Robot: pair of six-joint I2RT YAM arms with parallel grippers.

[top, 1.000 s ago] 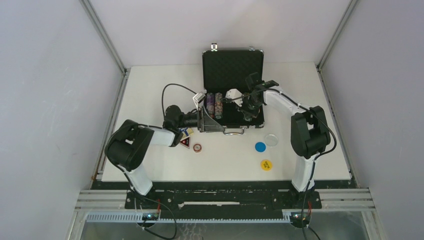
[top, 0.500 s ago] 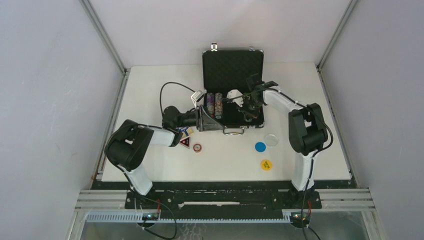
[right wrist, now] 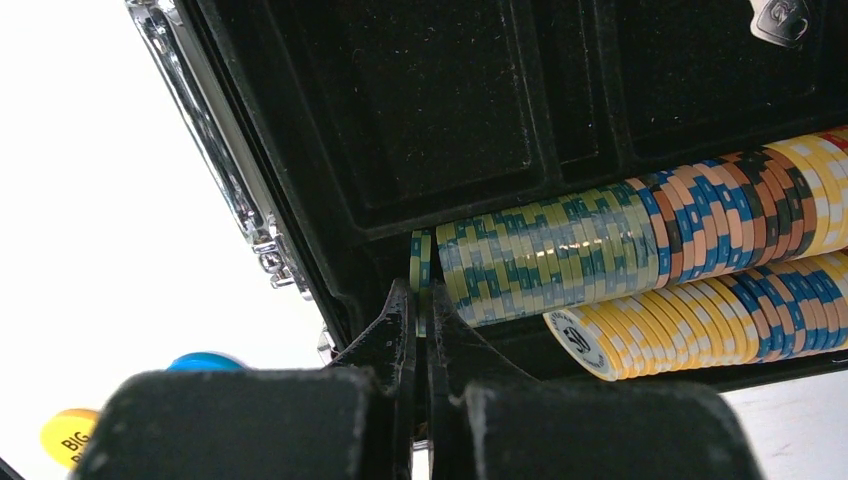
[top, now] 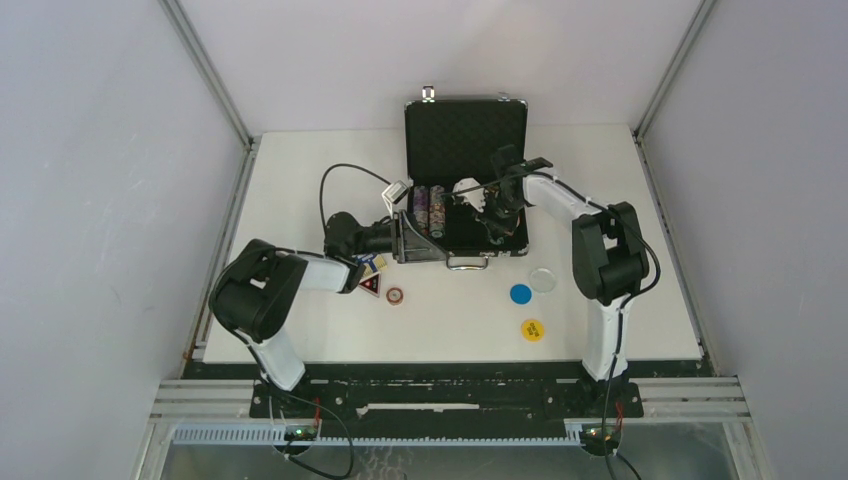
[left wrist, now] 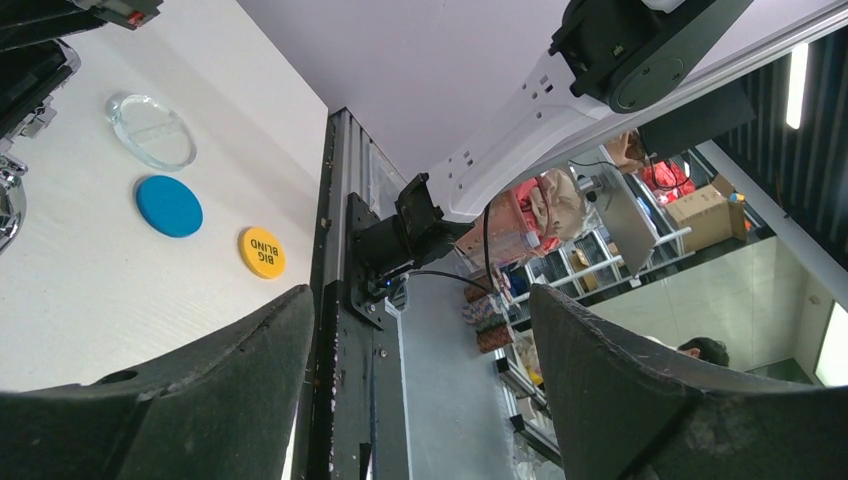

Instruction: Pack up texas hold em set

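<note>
Top external view places the briefcase at upper centre of the frame. Its lid stands upright and its base lies on the table. Rows of poker chips lie on edge in the foam slots.

The chips look hard, smooth and dense. A loose row would likely slide apart, so they are best pinched a few at a time across their faces.

The right gripper has its fingers pressed together at the near end of the green-and-yellow row. Whether they nip the end chip I cannot tell. The left gripper is spread wide with nothing between its fingers, just beside the case's left wall.

At lower right of the case lie the yellow token, the blue token and a clear disc. All three are thin and flat on the table, so they probably need a pinch across the rim.

The yellow token reads "BIG BLIND". The red triangular token and the card deck sit at lower left of the case. Their print is too small to read.
</note>
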